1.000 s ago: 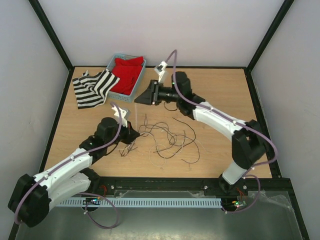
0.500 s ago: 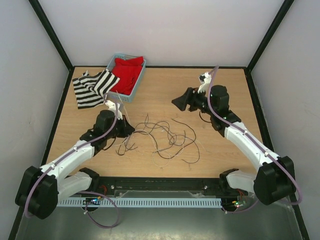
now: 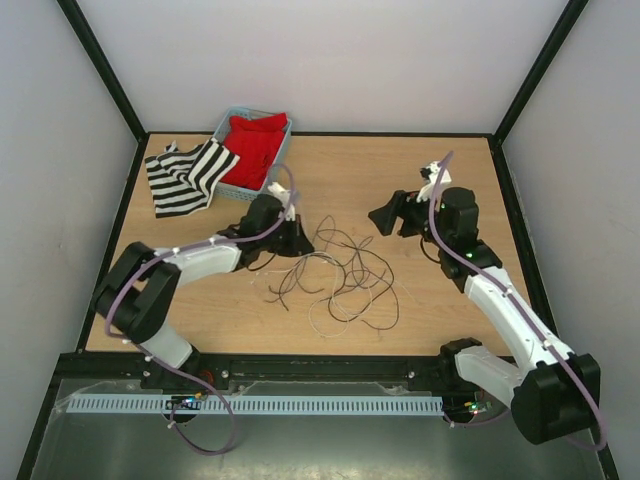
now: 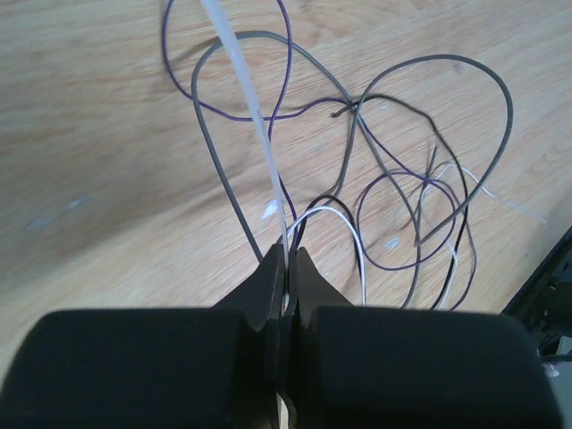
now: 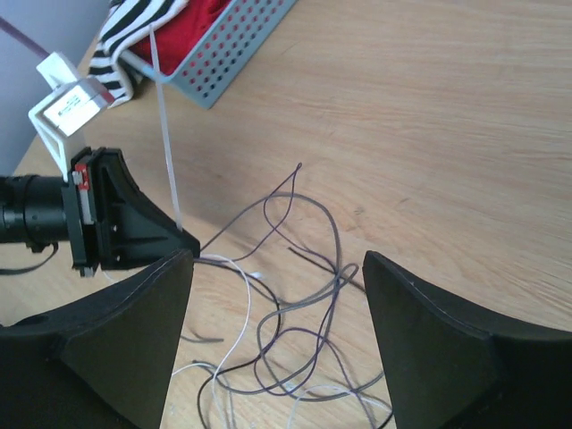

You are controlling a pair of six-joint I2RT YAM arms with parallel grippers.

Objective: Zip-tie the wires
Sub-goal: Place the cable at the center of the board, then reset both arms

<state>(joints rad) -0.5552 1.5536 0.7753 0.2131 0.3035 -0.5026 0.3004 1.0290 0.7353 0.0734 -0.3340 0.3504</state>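
Clamps tie tight in left gripper, keeping it upright beside wires sprawled loose mid-table. Holds right gripper spread wide and empty, facing the tie, having drawn back from it to the right.

Robotics laboratory test cell, as indicated by a wooden table enclosed by plain white panels and black frame posts, with a left arm and a right arm bolted to a black rail.

Zip tie base hidden between jaws
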